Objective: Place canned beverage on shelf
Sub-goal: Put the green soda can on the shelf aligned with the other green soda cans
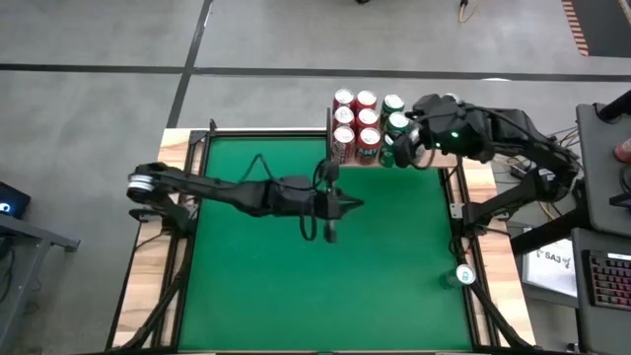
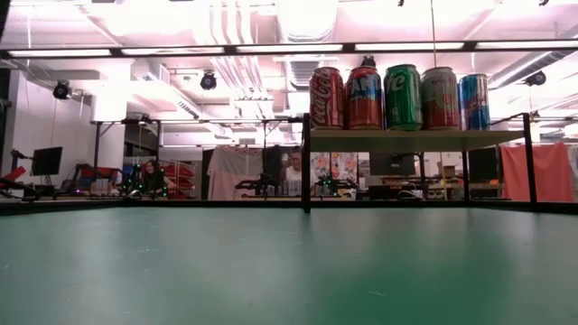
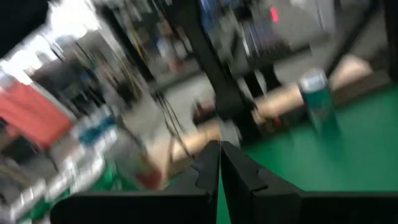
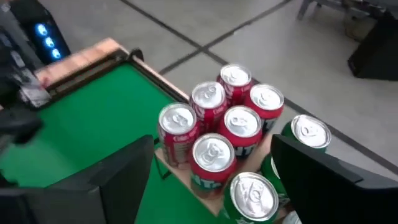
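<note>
Well, nearest the front edge of the green tabletop (image 1: 256, 286), off in its right-hand corner, one loose can (image 1: 461, 276) stands upright on its own, just beside the foot of the right arm. That looks to be a drink not on the shelf, and its long axis runs straight up, so I'd say fingers would have to come at it from the side or from above.

Further in, about mid-tabletop, the left gripper (image 1: 350, 205) hangs with its fingers pressed tight together and nothing between them. It points across toward the right side, and the loose can shows ahead of it in the left wrist view, well apart.

At the far edge stands the shelf (image 2: 406, 140), a pale board on thin black posts, already crowded with upright cans (image 1: 357, 123), red ones to the left and green ones to the right. The right gripper (image 1: 414, 148) is over the shelf's right end, above the green cans, its fingers (image 4: 118, 180) spread wide to either side of the can tops and, as far as I can see, clasping none of them.

So the loose can lies back toward the front from the right gripper, on that arm's own side. The left gripper is the closer.
</note>
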Tool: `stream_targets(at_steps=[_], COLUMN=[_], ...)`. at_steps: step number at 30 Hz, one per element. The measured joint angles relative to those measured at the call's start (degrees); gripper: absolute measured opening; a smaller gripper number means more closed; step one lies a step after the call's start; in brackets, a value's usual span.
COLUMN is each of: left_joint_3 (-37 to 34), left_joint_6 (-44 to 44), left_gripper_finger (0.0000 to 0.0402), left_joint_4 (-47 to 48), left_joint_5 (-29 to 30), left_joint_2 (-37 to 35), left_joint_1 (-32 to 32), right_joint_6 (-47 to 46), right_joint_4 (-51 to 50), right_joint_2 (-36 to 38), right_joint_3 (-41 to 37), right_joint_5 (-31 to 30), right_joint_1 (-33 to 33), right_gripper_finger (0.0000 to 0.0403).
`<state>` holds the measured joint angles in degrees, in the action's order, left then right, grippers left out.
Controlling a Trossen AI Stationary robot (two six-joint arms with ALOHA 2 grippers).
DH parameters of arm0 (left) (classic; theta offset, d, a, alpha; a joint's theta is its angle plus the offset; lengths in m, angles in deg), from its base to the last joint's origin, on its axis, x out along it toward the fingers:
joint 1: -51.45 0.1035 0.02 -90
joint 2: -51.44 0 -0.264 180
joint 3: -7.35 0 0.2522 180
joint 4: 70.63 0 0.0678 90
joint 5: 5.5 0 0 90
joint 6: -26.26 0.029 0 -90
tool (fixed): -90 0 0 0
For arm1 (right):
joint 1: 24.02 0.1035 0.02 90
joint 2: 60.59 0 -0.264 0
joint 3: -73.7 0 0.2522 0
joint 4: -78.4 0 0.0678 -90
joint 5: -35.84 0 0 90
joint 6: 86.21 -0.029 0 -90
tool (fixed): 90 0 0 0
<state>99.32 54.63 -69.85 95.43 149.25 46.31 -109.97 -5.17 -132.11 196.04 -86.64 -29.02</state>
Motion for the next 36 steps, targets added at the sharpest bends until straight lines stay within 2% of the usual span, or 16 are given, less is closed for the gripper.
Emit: stream_targets(at_steps=[3,7,12,15,17,18,21,23,36], left_joint_3=[3.1,8.6,14.2,16.9,17.5,17.6,17.6,17.5,17.8], left_joint_6=[-2.1,-3.3,0.7,1.0,0.9,0.9,0.0,-1.5,3.8], left_gripper_finger=[0.0000,0.0000,0.0000,0.0000,0.0000,0.0000,0.0000,0.0000,0.0000], left_joint_4=[16.3,27.9,31.8,33.6,33.5,33.3,32.3,31.1,19.0], left_joint_5=[0.1,0.3,1.0,4.4,2.5,-0.8,-12.9,-16.1,-16.5], left_joint_2=[-2.7,-3.3,-1.7,-0.9,-0.8,-0.8,-0.8,-0.7,6.2], left_joint_1=[0.5,1.7,4.3,6.0,7.8,8.9,12.9,15.0,21.7], right_joint_6=[1.4,3.3,4.2,4.4,5.4,5.8,7.2,8.4,15.1], right_joint_4=[-1.0,-2.2,-10.0,-14.4,-16.1,-16.1,-14.5,-12.9,8.0], right_joint_2=[-1.8,-4.3,-7.1,-7.6,-7.2,-6.8,-4.6,-2.3,10.4], right_joint_3=[0.6,1.6,3.2,2.8,1.9,1.2,-1.2,-3.2,-22.5], right_joint_5=[4.1,12.2,14.0,14.0,14.0,14.0,14.1,14.2,14.5], right_joint_1=[-2.7,-6.6,-9.8,-11.0,-11.3,-11.4,-11.3,-11.3,-13.8], right_gripper_finger=[0.0285,0.0220,0.0123,0.0063,0.0028,0.0019,0.0013,0.0013,0.0012])
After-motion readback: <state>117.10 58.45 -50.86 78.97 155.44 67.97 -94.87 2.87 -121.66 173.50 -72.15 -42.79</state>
